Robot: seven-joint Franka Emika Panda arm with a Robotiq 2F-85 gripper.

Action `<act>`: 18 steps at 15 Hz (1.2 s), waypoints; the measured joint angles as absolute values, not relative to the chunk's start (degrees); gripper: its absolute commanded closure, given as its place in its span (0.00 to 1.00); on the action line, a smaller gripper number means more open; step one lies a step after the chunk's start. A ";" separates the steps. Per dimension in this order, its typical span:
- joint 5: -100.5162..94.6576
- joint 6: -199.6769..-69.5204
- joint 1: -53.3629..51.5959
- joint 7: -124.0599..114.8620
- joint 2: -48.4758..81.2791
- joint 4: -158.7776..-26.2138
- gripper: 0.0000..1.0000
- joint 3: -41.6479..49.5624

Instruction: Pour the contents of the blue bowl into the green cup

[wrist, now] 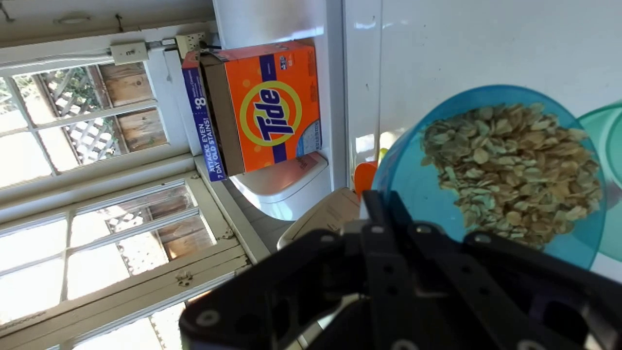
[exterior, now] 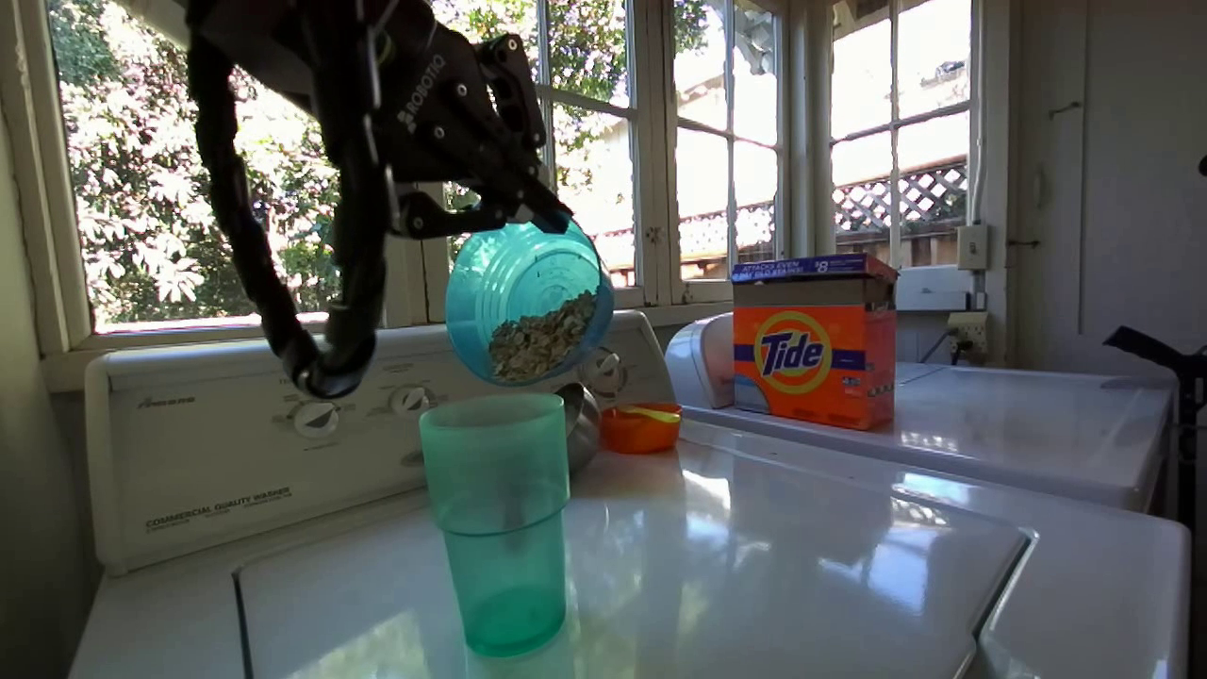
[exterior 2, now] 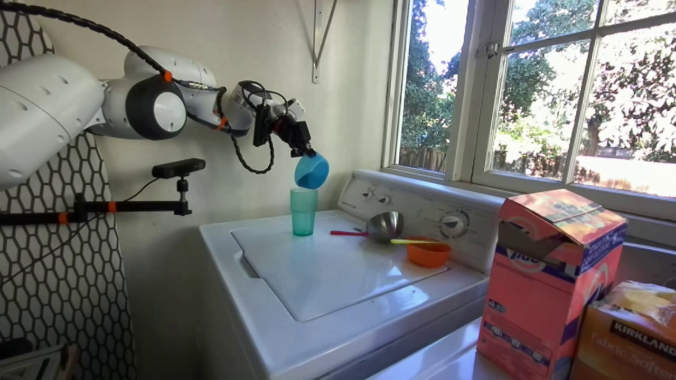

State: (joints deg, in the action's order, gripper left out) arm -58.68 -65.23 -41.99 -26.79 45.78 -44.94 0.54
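Note:
The blue bowl [exterior: 476, 292] is steeply tilted above the green cup in both exterior views [exterior 2: 312, 171]. My gripper [exterior: 547, 219] is shut on its rim; the wrist view shows the rim between the two fingertips [wrist: 384, 199]. The contents [exterior: 542, 341], tan flakes, are heaped against the bowl's low side, also in the wrist view [wrist: 515, 175]. The green cup [exterior: 498, 490] stands upright on the washer lid, also in an exterior view [exterior 2: 303, 214]; no flakes show in it. In the wrist view only part of the cup [wrist: 602, 131] shows, behind the bowl.
A metal bowl [exterior 2: 385, 227] with a red-handled utensil and an orange bowl [exterior 2: 428, 254] with a yellow utensil stand by the washer's control panel [exterior: 255, 453]. An orange Tide box [exterior: 811, 358] and a Kirkland box [exterior 2: 628, 338] stand on the neighbouring machine. A mounted camera [exterior 2: 178, 168] is near the arm.

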 measured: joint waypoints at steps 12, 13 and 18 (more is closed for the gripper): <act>-58.73 -62.89 -43.61 -26.03 46.52 -44.92 0.99 2.97; -58.73 -62.80 -43.68 -25.81 46.58 -44.89 0.99 3.20; -58.74 -62.74 -44.17 -24.85 47.26 -44.39 0.99 4.12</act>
State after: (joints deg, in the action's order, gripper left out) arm -58.74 -62.74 -44.17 -24.85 47.26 -44.39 4.12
